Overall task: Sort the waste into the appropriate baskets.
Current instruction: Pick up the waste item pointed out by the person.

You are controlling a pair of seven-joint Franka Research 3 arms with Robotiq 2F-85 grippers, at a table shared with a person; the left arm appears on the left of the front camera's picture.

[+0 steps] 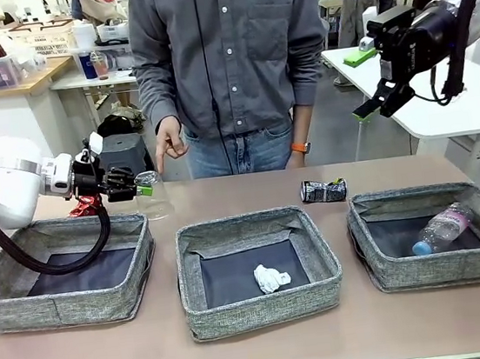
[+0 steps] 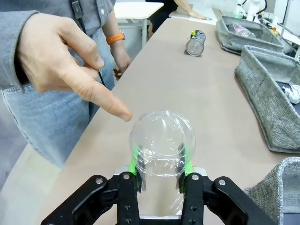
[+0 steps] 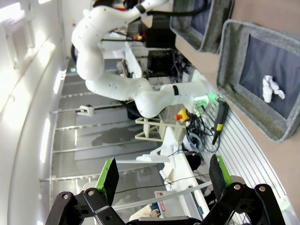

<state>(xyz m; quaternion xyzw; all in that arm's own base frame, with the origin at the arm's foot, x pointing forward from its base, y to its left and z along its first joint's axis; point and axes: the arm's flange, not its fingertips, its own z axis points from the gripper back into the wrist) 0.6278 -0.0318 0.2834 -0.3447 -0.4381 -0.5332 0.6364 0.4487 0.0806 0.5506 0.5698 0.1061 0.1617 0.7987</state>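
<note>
My left gripper (image 1: 138, 186) (image 2: 160, 164) is shut on a clear plastic cup (image 1: 154, 196) (image 2: 161, 140), its green pads pressing both sides, just behind the left basket (image 1: 62, 299). A crushed red can (image 1: 82, 207) lies beside that gripper. The dark-silver can (image 1: 323, 190) (image 2: 194, 43) rests on the table behind the gap between the middle basket (image 1: 265, 309) and the right basket (image 1: 448, 269). A crumpled white tissue (image 1: 270, 277) (image 3: 272, 88) lies in the middle basket. A clear bottle (image 1: 441, 229) with a blue cap lies in the right basket. My right gripper (image 1: 381, 101) (image 3: 162, 176) hangs open and empty, high at the right.
A person stands at the far side; one hand (image 1: 167, 148) (image 2: 61, 61) points a finger down close to the cup. The other hand (image 1: 299, 153) hangs at the table's far edge. Bare tabletop (image 1: 242, 192) lies behind the middle basket. A white side table (image 1: 459, 109) stands at the far right.
</note>
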